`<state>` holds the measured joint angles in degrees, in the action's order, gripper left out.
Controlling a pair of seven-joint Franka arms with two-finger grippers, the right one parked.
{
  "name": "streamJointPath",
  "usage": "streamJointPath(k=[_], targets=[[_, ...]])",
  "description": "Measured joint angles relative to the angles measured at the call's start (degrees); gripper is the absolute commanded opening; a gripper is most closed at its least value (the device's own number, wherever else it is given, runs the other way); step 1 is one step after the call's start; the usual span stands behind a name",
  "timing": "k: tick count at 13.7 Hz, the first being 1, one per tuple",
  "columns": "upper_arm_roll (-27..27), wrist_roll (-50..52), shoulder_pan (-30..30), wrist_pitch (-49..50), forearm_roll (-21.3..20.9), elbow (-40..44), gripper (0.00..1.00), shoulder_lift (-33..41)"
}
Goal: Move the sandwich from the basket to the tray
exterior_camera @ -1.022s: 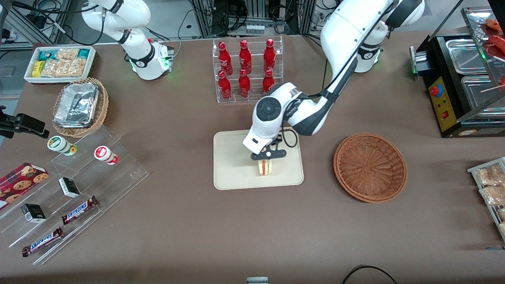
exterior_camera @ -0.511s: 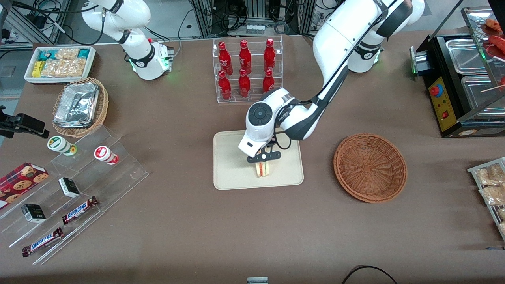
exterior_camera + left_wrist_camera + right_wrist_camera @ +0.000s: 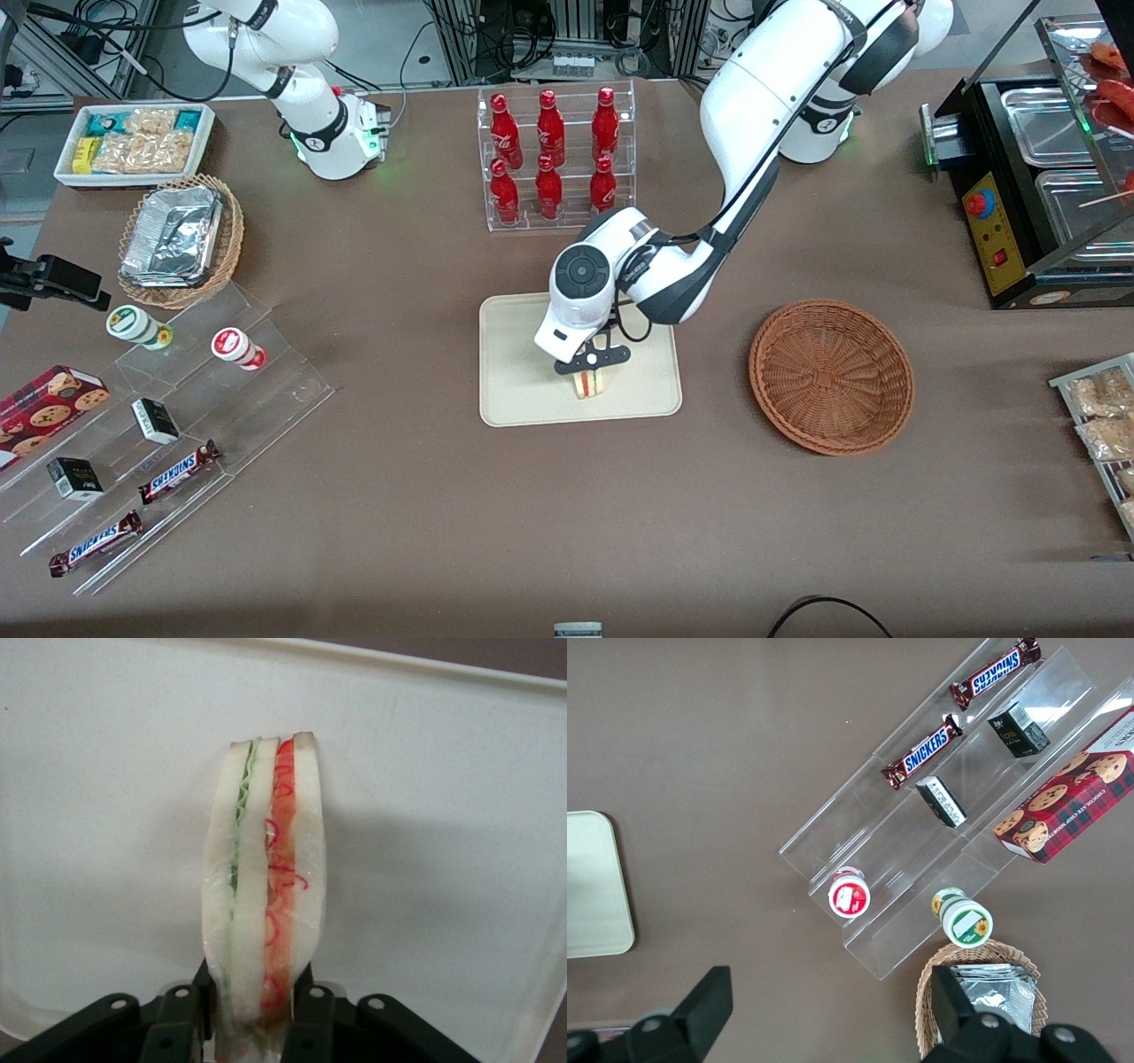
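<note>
Front view: gripper (image 3: 591,370) low over flat, round-cornered cream tray (image 3: 523,394), pinching upright wedge sandwich (image 3: 588,384); round woven basket (image 3: 831,376) well apart toward working arm's end.
Left wrist view: black fingers (image 3: 310,1014) clamped on sandwich (image 3: 264,877), glossy clear wrap, pale bread, red and green stripes, against smooth tray (image 3: 106,815).

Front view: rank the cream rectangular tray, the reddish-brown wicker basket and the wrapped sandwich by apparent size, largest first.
1. Cream rectangular tray.
2. Reddish-brown wicker basket, nearly as large.
3. Wrapped sandwich, smallest, held in the gripper jaws over the tray.

Wide brown matte counter (image 3: 425,496) filling most of the front view, lit evenly from above. Grey floor (image 3: 381,40), metal framing and black cables past its edge.
</note>
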<state>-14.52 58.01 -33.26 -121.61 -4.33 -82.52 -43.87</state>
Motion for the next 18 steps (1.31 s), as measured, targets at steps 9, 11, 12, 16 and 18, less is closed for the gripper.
streamJointPath(k=[9, 11, 12, 16, 18], targets=[[0.2, -12.6, 2.6, 21.1, 0.4, 12.6, 1.00, 6.9], [0.4, -18.8, 5.7, 23.7, 0.4, 10.3, 1.00, 10.1], [0.6, -20.5, 7.3, 25.7, 0.3, 9.1, 1.00, 11.4], [2.0, -26.1, 14.7, 30.4, 0.0, 5.2, 1.00, 16.0], [2.2, -30.6, 18.8, 30.4, 0.0, 2.3, 1.00, 18.5]])
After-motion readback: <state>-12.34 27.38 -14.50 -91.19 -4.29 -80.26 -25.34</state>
